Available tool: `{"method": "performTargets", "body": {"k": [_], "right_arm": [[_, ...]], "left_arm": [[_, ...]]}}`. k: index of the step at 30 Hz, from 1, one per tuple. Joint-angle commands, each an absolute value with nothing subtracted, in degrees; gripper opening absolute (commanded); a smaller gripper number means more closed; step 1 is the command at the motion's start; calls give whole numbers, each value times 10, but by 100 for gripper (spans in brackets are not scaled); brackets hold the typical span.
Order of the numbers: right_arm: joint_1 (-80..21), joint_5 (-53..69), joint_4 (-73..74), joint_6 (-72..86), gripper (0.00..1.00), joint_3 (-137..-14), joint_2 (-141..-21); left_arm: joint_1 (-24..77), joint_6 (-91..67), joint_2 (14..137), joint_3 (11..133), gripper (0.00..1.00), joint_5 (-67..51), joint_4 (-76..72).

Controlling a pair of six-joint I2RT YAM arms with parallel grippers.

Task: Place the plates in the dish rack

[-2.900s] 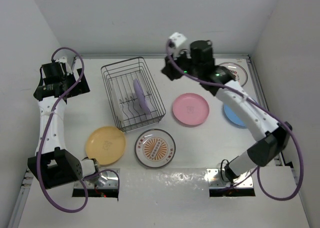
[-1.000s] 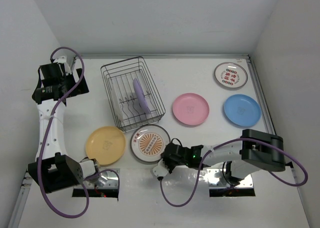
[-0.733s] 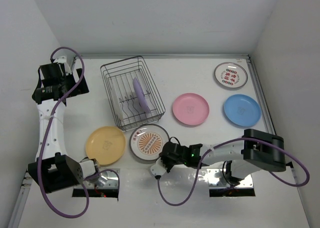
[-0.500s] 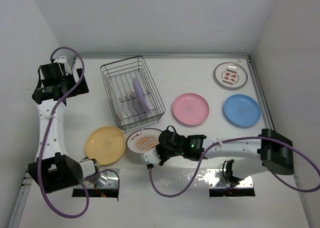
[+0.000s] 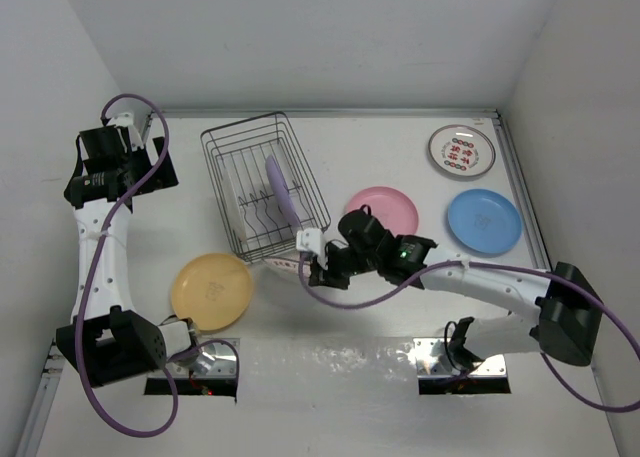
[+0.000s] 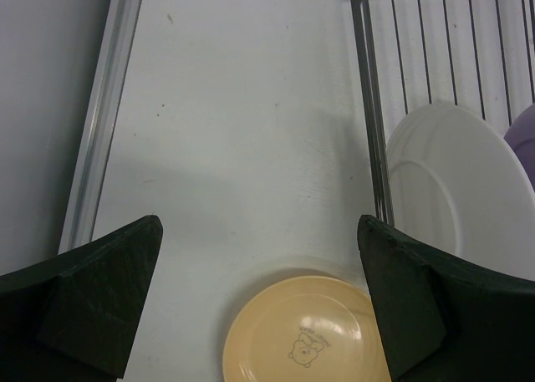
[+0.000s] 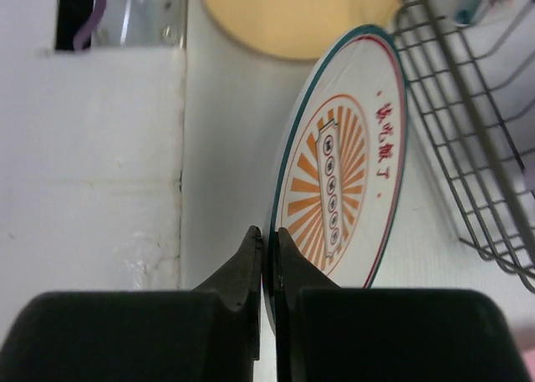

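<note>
We count seven round plates. The white plate with an orange sunburst centre hangs on edge at centre frame. The right gripper pinches its rim, just beside the dark wire dish rack. The rack holds two upright: a plain purple plate and a plain white plate. The yellow plate, pink plate, blue plate and red-printed plate lie flat. At upper left, the left gripper has its fingers spread.

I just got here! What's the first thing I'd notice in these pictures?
The right tool pinches the rim of a plate with an orange sunburst print, holding it on edge by the near end of the dish rack. A purple plate stands upright inside the rack, and a yellow plate lies flat on the table nearby.
</note>
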State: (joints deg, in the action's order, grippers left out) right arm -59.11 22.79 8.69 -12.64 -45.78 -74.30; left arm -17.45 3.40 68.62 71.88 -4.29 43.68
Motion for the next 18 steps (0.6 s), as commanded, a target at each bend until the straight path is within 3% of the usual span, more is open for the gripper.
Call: {"method": "performTargets", "body": {"k": [1, 8, 18], "right_arm": [[-562, 310, 39, 20, 0, -505, -715], [-526, 409, -33, 199, 0, -544, -721], [-479, 400, -149, 455, 0, -650, -764]], "left_arm": [[-182, 35, 679, 726, 99, -50, 417], [-182, 35, 686, 730, 99, -48, 419], [-182, 34, 697, 743, 99, -51, 423]]}}
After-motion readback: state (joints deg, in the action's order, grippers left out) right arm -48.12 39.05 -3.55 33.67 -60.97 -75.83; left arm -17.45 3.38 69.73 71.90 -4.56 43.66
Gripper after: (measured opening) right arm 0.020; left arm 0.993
